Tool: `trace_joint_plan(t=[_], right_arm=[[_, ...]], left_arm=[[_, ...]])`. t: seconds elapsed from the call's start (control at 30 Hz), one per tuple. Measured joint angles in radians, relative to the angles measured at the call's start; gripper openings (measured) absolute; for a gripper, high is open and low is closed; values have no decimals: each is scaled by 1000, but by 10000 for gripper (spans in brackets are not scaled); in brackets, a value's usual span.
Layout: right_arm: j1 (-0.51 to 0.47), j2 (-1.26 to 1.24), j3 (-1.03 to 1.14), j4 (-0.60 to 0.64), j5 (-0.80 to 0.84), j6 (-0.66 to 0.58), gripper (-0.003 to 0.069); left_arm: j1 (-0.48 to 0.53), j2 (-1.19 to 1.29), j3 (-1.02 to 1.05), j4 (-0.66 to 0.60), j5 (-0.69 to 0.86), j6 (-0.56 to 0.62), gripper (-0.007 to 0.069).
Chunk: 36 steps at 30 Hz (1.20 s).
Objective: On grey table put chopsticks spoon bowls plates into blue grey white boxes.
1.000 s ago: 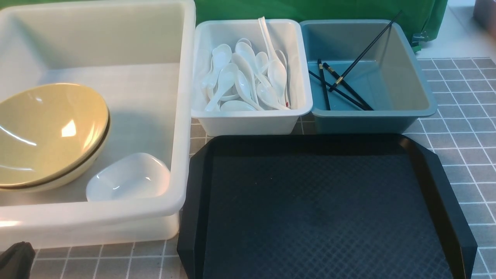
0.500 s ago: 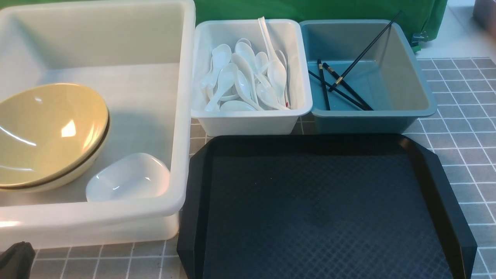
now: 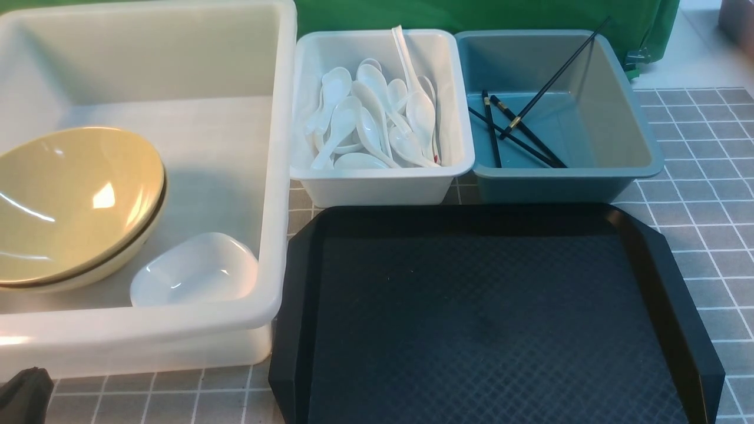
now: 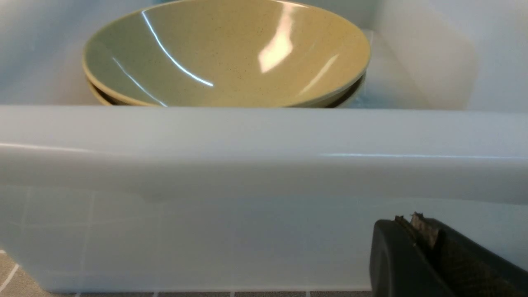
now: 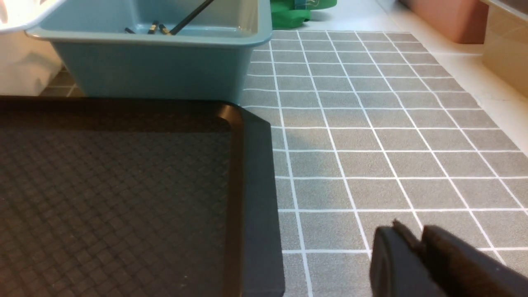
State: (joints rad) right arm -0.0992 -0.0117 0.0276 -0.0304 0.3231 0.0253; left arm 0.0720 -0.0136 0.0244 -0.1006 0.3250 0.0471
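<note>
Two stacked yellow-tan bowls (image 3: 70, 200) (image 4: 227, 53) and a small white plate (image 3: 194, 271) lie in the large whitish box (image 3: 283, 176). Several white spoons (image 3: 377, 118) fill the small white box (image 3: 377, 185). Black chopsticks (image 3: 518, 129) (image 5: 189, 16) rest in the blue-grey box (image 3: 554, 185) (image 5: 152, 70), one leaning on its far corner. My left gripper (image 4: 408, 218) is shut and empty, low outside the large box's near wall (image 4: 264, 140). Over the grey table (image 5: 371, 123), right of the tray, my right gripper (image 5: 412, 233) holds nothing, its jaws a narrow slit apart.
A black octagonal tray (image 3: 489, 318) (image 5: 103, 185) with nothing on it lies in front of the two small boxes. Green cloth (image 3: 471, 15) hangs behind the boxes. A dark bit of my left arm (image 3: 23, 394) shows at the front view's lower left corner.
</note>
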Motion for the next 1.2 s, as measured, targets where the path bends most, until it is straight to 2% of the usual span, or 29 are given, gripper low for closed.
trace_joint_plan(t=[1.2], right_arm=[[0,0,0,0,0,0,153]], left_arm=[[0,0,0,0,0,0,-8]])
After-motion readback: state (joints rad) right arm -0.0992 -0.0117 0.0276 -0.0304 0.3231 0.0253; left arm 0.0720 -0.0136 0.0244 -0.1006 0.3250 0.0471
